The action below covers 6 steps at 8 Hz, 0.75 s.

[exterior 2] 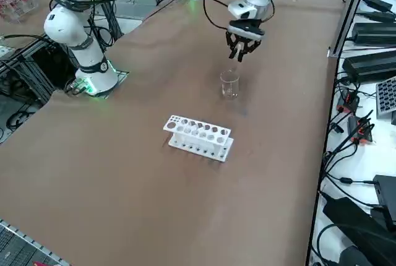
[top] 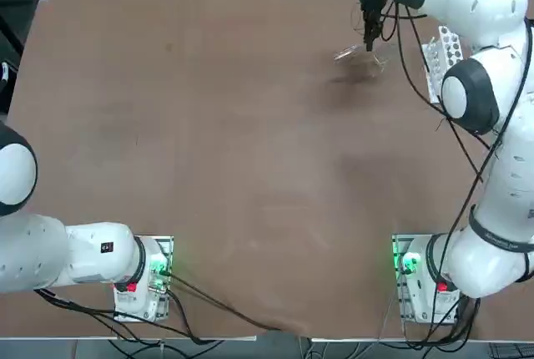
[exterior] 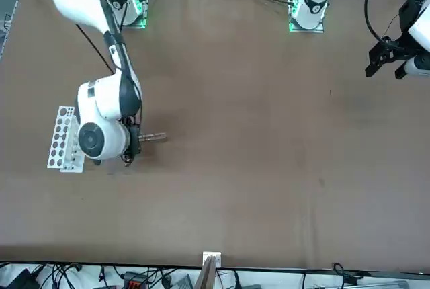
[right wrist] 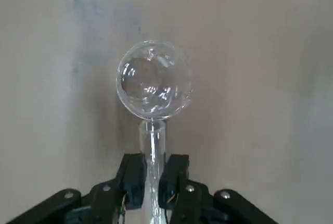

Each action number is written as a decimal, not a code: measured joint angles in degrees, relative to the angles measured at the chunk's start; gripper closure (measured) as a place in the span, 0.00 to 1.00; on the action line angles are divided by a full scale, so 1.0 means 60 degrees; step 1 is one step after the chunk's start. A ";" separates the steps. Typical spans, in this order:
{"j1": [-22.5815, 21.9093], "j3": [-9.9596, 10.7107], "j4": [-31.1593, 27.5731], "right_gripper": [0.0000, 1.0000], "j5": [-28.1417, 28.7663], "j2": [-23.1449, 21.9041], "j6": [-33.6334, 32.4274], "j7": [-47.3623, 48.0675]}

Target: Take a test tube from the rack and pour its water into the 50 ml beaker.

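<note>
My right gripper (right wrist: 152, 171) is shut on the test tube (right wrist: 152, 143), its black fingers (right wrist: 134, 174) pressing the glass from both sides. The tube hangs nearly upright, and its lower end is a little above the 50 ml beaker (right wrist: 154, 81). The beaker stands upright on the brown table, right under the gripper (exterior 2: 242, 49). From overhead the tube (top: 346, 54) shows beside the gripper (top: 370, 37). I cannot make out the water. The white rack (exterior 2: 199, 137) stands a short way from the beaker (exterior 2: 229, 85), on the robot's right.
The rack (top: 442, 58) is partly hidden by my right arm's elbow in the top view. The brown table (top: 250, 167) stretches wide to the left of the beaker. Cables and equipment lie beyond the table's far edge (exterior 2: 337, 37).
</note>
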<state>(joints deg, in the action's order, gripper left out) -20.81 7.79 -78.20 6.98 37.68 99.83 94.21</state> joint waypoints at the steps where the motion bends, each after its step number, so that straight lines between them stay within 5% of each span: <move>1: 0.0159 0.0004 -0.0058 0.81 0.0342 -0.0014 -0.0002 -0.0355; 6: 0.0748 0.0011 -0.0496 0.81 0.1622 -0.0043 -0.0202 -0.1728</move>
<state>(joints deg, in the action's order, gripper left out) -16.32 7.86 -81.17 16.71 37.42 98.62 83.85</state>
